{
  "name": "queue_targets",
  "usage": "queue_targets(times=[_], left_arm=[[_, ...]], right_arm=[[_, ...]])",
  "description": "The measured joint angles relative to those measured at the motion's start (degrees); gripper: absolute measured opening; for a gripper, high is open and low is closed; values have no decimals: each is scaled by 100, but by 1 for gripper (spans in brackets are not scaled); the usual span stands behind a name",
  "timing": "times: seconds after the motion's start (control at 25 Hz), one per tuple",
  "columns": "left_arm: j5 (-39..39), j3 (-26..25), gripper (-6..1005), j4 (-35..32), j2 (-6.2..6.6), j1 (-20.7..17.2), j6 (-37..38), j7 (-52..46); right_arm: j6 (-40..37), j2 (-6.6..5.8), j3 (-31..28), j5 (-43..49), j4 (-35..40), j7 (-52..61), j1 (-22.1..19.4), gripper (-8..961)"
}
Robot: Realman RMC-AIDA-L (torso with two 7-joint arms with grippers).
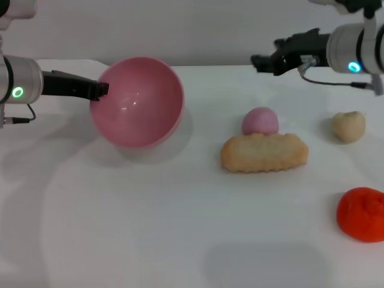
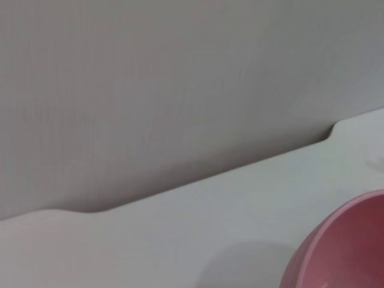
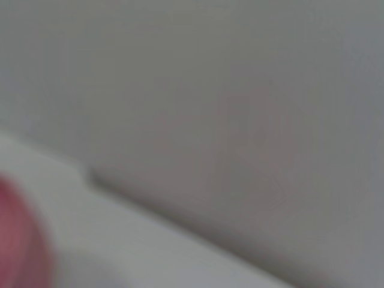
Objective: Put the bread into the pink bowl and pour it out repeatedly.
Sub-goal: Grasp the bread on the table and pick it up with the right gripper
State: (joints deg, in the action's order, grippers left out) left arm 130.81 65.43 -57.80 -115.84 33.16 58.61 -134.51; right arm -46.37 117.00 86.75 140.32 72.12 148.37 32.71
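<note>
The pink bowl (image 1: 139, 101) hangs roughly level at the table's left, its mouth turned up and nothing inside. My left gripper (image 1: 101, 90) is shut on the bowl's left rim. Part of the bowl's pink wall (image 2: 342, 252) shows in the left wrist view. The bread (image 1: 264, 153) lies flat on the white table, right of centre, plain tan side up, apart from the bowl. My right gripper (image 1: 264, 59) hovers high at the back right, well above and behind the bread, open and holding nothing.
A small pink ball (image 1: 260, 120) sits just behind the bread, touching or nearly touching it. A beige lump (image 1: 348, 126) lies to the right and a red-orange lump (image 1: 361, 214) at the front right. The table's back edge (image 2: 180, 186) meets a grey wall.
</note>
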Motion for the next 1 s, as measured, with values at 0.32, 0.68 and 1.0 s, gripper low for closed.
queue_targets(times=[0.32, 0.68, 1.0], left_arm=[[20, 24, 45, 23, 2, 1, 127, -4], [24, 44, 45, 32, -38, -2, 225, -5], [20, 23, 45, 32, -159, -44, 273, -23]], right_arm=[[-3599, -64, -637, 908, 698, -387, 841, 583], [-4580, 144, -571, 1330, 362, -1127, 1310, 585], [-3856, 154, -526, 1351, -419, -1460, 1409, 584]])
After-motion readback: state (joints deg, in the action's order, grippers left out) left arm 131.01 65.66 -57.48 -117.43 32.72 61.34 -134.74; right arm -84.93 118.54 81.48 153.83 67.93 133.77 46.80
